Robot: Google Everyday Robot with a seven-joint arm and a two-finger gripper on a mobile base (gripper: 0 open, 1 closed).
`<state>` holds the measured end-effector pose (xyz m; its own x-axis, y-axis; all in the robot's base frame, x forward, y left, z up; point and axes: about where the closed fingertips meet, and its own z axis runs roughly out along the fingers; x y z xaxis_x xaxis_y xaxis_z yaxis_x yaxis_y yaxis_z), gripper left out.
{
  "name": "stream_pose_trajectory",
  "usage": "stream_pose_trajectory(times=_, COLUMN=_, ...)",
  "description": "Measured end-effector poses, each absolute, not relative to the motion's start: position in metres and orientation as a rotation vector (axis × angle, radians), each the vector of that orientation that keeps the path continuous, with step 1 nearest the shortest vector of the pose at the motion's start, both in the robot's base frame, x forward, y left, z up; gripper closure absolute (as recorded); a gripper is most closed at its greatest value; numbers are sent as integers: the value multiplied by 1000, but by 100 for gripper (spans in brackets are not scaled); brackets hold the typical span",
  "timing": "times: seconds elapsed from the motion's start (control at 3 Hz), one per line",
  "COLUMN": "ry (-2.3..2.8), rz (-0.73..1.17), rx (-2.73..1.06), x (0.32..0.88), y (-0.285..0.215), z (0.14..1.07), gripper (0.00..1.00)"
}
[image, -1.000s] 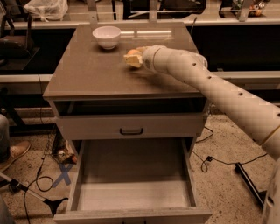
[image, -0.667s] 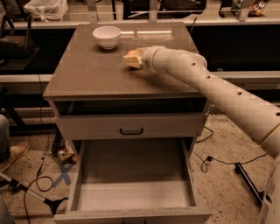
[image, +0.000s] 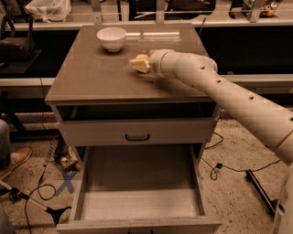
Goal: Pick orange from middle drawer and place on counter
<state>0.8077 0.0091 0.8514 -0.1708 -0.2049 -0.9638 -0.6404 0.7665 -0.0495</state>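
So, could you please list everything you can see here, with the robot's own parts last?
counter: one, grey-brown, top of the cabinet.
bowl: one, white, back left of the counter.
orange: one, orange, at the claw's tip over the counter, mostly hidden.
open drawer: one, grey, pulled out low on the cabinet.
closed drawer: one, grey with a black handle, just above the open one.
cables: several, black, on the floor either side.
bag: one, white, behind the cabinet at left.
shoe: one, brown, floor at far left.
arm: one, cream, reaching in from the right.
claw: one, pale yellow, over the counter, right of the bowl.
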Motion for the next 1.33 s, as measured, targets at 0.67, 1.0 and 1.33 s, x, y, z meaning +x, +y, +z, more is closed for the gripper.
stream_pose_trajectory(times=0.67, ry=1726, rz=441, rx=-628, x=798, y=-3, z=856, gripper=0)
stream_pose_trajectory(times=1.0, ry=1711, rz=435, rx=-611, x=793, y=-14, z=862, gripper=0)
stream_pose_trajectory(times=1.33, ry=1672, rz=415, rx=-567, x=779, y=-39, z=881, gripper=0)
